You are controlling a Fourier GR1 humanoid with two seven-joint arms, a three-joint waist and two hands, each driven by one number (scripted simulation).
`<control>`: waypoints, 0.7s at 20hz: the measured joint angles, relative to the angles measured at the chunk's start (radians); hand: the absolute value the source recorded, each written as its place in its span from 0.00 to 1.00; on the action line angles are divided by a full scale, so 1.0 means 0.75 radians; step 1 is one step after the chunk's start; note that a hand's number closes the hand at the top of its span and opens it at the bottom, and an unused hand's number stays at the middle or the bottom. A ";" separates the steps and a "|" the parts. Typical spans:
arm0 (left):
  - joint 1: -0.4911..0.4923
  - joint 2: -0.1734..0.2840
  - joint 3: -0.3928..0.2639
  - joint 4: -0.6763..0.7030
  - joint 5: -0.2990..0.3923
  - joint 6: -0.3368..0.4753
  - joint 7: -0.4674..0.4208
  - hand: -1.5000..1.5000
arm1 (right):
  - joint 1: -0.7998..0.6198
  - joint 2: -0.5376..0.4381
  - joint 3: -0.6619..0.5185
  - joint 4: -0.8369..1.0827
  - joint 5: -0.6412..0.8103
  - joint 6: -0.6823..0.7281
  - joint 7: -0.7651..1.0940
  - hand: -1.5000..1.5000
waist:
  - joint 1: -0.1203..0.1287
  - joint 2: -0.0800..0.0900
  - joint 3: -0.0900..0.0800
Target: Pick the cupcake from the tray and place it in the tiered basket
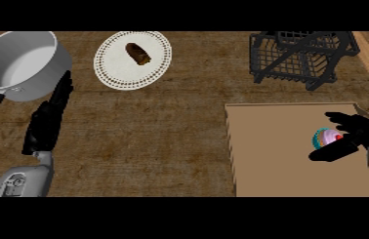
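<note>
Left hand (47, 117) rests at the left edge of the brown counter (158, 130), fingers straight, beside a grey pot (29, 62). Right hand (344, 138) is open around the cupcake (326, 137) on the tan tray (281, 155). Black wire basket (299, 57) stands beyond; white plate (133, 60) holds a brown pastry (138, 53).

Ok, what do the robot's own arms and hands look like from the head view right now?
The left hand is black and slender, on a grey metallic forearm with a rounded wrist housing near the lower edge. The right hand is black too, with dark fingers; its forearm is out of view. No cables or markings show.
</note>
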 measured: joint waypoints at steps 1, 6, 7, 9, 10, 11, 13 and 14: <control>0.020 -0.012 -0.007 -0.007 -0.011 0.009 -0.011 0.50 | 0.006 0.008 0.008 0.004 -0.008 0.018 -0.004 1.00 | 0.000 0.000 0.000; -0.005 -0.004 0.008 0.005 -0.008 -0.009 0.007 0.50 | -0.011 -0.016 0.092 0.022 0.068 0.106 -0.097 1.00 | -0.001 -0.002 -0.005; 0.003 -0.004 0.008 -0.019 -0.009 -0.014 0.018 0.50 | -0.012 -0.020 0.092 0.025 0.085 0.117 -0.116 1.00 | 0.000 -0.002 -0.005; 0.027 -0.016 0.016 -0.001 -0.011 -0.018 -0.026 0.50 | -0.011 0.008 0.094 0.017 0.114 0.120 -0.123 1.00 | -0.001 -0.002 -0.003; 0.016 -0.021 0.015 0.007 -0.020 -0.014 -0.022 0.50 | -0.024 0.018 0.074 0.014 0.103 0.125 -0.113 1.00 | -0.002 -0.001 -0.002; 0.000 -0.013 0.027 0.030 -0.018 -0.021 -0.031 0.50 | -0.024 0.019 0.048 0.010 0.087 0.129 -0.117 1.00 | -0.003 -0.001 -0.001; 0.003 -0.013 0.040 0.030 -0.015 -0.024 -0.034 0.50 | -0.021 0.043 0.015 0.002 0.078 0.112 -0.115 1.00 | -0.004 -0.001 -0.001; -0.002 -0.011 0.040 0.014 -0.011 -0.031 -0.018 0.50 | -0.052 0.075 0.032 -0.009 0.092 0.094 -0.094 1.00 | -0.001 -0.001 -0.001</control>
